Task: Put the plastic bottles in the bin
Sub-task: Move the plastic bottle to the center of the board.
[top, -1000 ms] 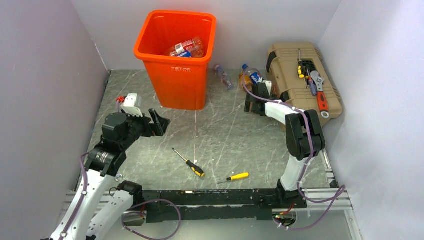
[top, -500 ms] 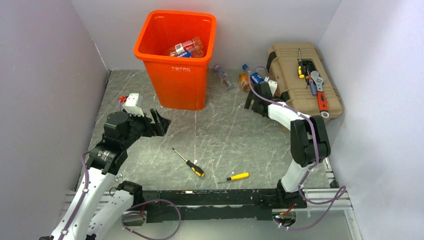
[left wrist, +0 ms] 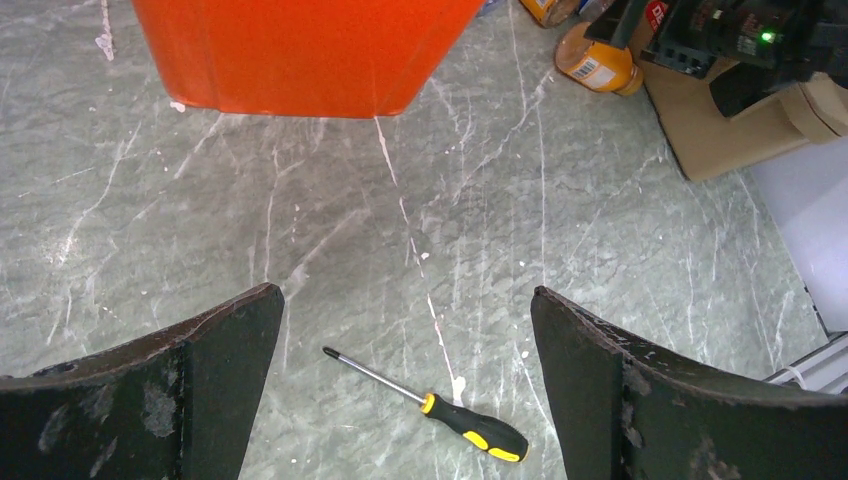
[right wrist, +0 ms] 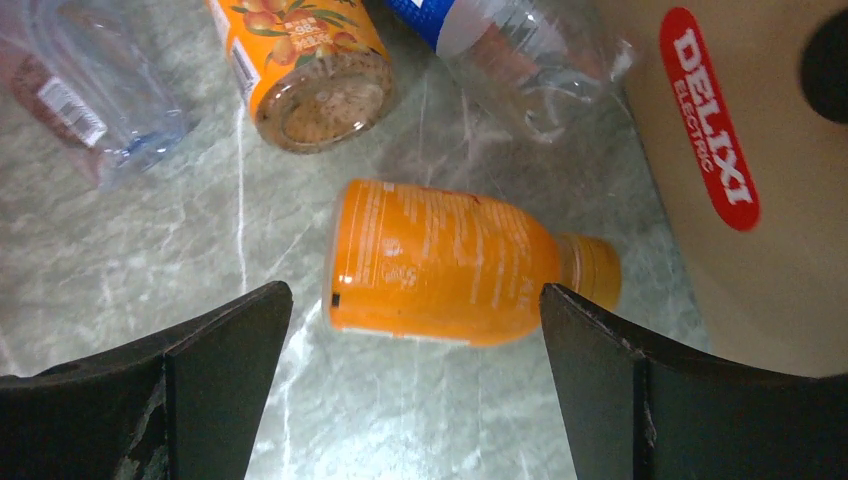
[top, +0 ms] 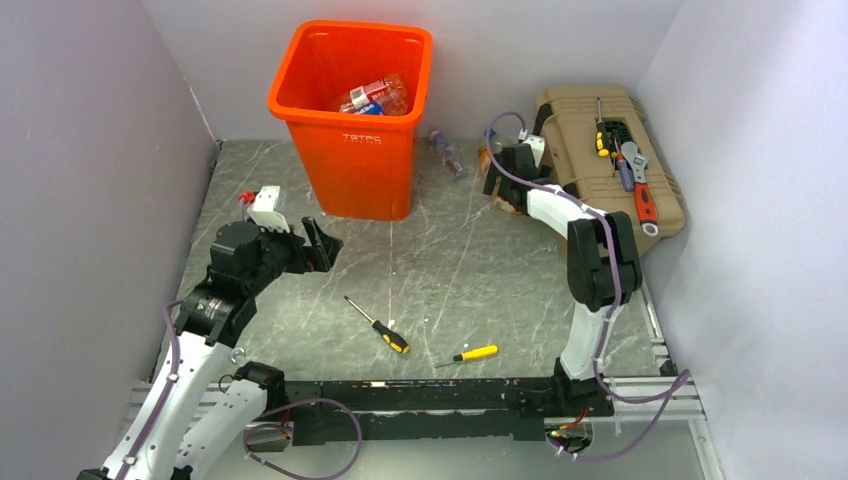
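The orange bin [top: 355, 170] stands at the back of the table with several plastic bottles [top: 375, 97] inside. An orange bottle [right wrist: 450, 262] lies on its side beside the toolbox, and my right gripper [right wrist: 412, 300] hangs open over it, one finger off each end, touching nothing. Behind it are a second orange-labelled bottle [right wrist: 310, 70], a clear blue-labelled bottle [right wrist: 500, 40] and a crushed clear bottle [right wrist: 80, 90]. My left gripper [left wrist: 405, 295] stays open and empty in front of the bin [left wrist: 300, 50]. From above, the right gripper [top: 497, 180] covers most of these bottles; one clear bottle [top: 447, 155] shows.
A tan toolbox [top: 600, 160] with hand tools on its lid sits at the back right, close against the bottles. Two yellow-handled screwdrivers [top: 378, 325] [top: 470, 353] lie on the near middle of the marble table. Grey walls close in the left, back and right.
My right gripper has reached farther back and now covers the bottles beside the toolbox. The left arm has hardly moved. Both grippers stayed open.
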### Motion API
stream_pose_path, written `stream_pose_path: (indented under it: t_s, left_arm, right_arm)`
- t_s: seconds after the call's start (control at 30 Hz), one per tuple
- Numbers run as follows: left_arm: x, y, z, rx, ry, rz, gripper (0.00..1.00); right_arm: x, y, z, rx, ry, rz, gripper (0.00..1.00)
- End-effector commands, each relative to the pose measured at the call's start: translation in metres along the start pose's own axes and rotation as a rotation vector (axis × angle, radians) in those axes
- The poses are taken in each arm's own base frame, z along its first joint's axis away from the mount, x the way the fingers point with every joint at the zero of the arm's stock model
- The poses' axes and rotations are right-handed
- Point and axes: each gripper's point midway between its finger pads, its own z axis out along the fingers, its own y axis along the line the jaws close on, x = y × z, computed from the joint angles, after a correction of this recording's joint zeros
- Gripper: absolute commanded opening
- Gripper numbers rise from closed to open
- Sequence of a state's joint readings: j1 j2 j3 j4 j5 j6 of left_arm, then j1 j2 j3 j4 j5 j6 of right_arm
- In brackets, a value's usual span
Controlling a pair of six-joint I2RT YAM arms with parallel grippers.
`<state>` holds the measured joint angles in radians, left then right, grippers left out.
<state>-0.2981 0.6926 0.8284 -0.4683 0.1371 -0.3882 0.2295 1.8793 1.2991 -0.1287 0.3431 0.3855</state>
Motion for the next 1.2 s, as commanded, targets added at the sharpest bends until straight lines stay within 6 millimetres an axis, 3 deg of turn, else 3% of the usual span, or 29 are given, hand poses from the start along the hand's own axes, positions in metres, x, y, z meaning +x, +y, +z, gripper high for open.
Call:
stream_pose_path:
  t_s: [0.0,0.13,0.3,0.53,0.77,1.0,1.1,1.17]
  left_arm:
    - [-0.004,-0.008,0.004,0.039,-0.011,-0.007,0.99]
    - [-0.003,-0.007,0.005,0.034,-0.006,-0.007,0.99]
    - [-0.004,-0.007,0.005,0.035,-0.009,-0.005,0.99]
    - [-0.003,-0.009,0.005,0.047,-0.007,-0.008,0.99]
    - [-0.003,-0.014,0.004,0.072,-0.009,-0.015,1.00]
    - [-0.002,-0.019,0.004,0.098,-0.004,-0.025,0.99]
    - [-0.002,-0.020,0.004,0.104,-0.004,-0.026,0.99]
    - [-0.002,-0.020,0.004,0.106,-0.005,-0.027,0.99]
  right_arm:
    - [-0.024,0.002,0.019,0.039,-0.054,-0.029,1.00]
    - [-0.024,-0.002,0.033,0.097,-0.044,-0.054,0.99]
    - [-0.015,0.007,0.043,0.054,-0.003,-0.138,0.92]
    - [0.015,0.033,0.029,-0.051,0.029,-0.270,0.78]
    - [0.054,0.053,-0.015,-0.100,0.038,-0.325,0.75]
    - [0.091,0.052,-0.068,-0.119,0.044,-0.306,0.74]
    - [0.098,0.045,-0.092,-0.124,0.035,-0.282,0.86]
    - [0.090,0.042,-0.111,-0.134,0.012,-0.229,0.97]
